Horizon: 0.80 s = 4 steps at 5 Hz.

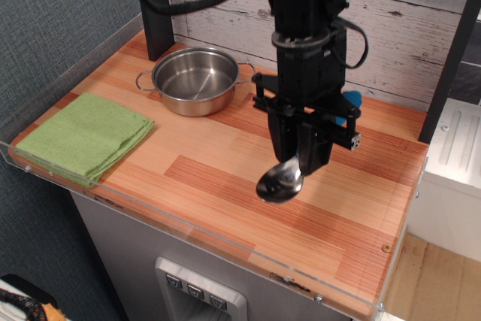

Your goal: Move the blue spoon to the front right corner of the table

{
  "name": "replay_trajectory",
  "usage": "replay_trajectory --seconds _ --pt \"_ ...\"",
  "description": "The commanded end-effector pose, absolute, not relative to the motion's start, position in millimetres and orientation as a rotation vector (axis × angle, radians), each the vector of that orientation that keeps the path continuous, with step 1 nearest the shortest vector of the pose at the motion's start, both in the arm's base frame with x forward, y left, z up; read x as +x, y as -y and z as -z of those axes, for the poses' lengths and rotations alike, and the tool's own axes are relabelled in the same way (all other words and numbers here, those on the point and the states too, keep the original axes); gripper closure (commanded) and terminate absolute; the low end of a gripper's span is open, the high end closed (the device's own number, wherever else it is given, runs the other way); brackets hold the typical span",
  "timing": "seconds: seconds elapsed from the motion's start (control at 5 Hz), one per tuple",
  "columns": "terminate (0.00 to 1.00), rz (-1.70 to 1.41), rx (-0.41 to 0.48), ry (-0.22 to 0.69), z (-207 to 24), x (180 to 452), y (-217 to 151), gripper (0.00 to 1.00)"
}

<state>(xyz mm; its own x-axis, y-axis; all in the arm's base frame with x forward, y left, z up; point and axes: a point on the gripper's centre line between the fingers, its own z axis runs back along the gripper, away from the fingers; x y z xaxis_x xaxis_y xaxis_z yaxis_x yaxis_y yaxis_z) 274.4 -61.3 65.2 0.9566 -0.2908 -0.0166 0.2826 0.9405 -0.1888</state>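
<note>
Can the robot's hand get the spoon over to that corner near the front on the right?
Probably yes. The hand is shut on the blue spoon, holding it above the table. The wood between it and the front right corner looks bare, and the pot and green cloth are off on the other side.

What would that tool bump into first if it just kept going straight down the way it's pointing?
Probably the bare wood of the table. The tool points downward, holding the blue spoon, whose bowl would likely touch first; height is hard to judge.
</note>
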Motion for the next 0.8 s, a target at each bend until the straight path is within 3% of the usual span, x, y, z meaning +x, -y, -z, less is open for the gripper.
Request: replay_trajectory --seconds 0.0,0.6 --pt "0.0 0.201 -0.209 -0.05 -44.0 285.6 90.8 1.0" --pt "0.0 0.123 -0.247 -0.084 -11.8 295.6 114.4 1.0"
